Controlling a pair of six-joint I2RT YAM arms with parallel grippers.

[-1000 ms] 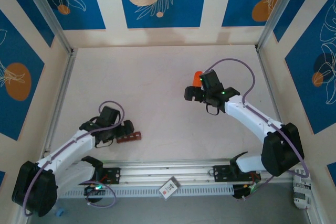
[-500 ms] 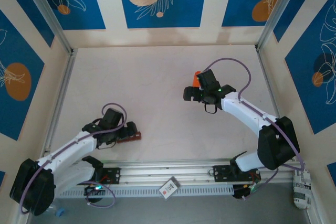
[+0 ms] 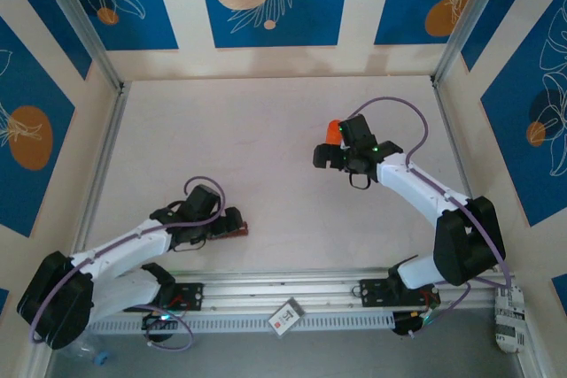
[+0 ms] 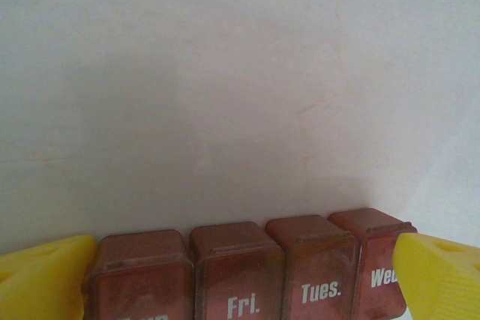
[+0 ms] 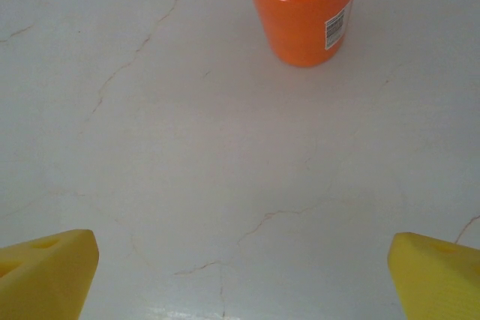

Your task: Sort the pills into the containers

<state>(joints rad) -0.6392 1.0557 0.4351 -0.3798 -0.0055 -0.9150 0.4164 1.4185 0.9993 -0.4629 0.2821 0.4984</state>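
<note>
The containers (image 4: 247, 267) are a dark reddish-brown strip of four lidded compartments, labelled "Fri.", "Tues." and "We…". In the left wrist view the strip lies lengthwise between my yellow fingers (image 4: 45, 279). My left gripper (image 4: 244, 286) is open and straddles it; each fingertip overlaps one end, and I cannot tell whether they touch. From above, the strip (image 3: 237, 229) pokes out to the right of the left gripper (image 3: 221, 224). My right gripper (image 5: 240, 279) is open over bare table, a little short of an upright orange bottle (image 5: 301, 9). The pills are hidden.
The orange bottle (image 3: 333, 130) stands just behind the right gripper (image 3: 341, 157) at mid-right. A metal rail (image 3: 292, 289) runs along the near edge, with a small white tag (image 3: 285, 317) on it. Patterned walls enclose the pale table (image 3: 248, 148).
The left arm has slid to the right along the near edge, and the strip of containers has shifted a little right with it. The right gripper has only swayed slightly by the bottle.
</note>
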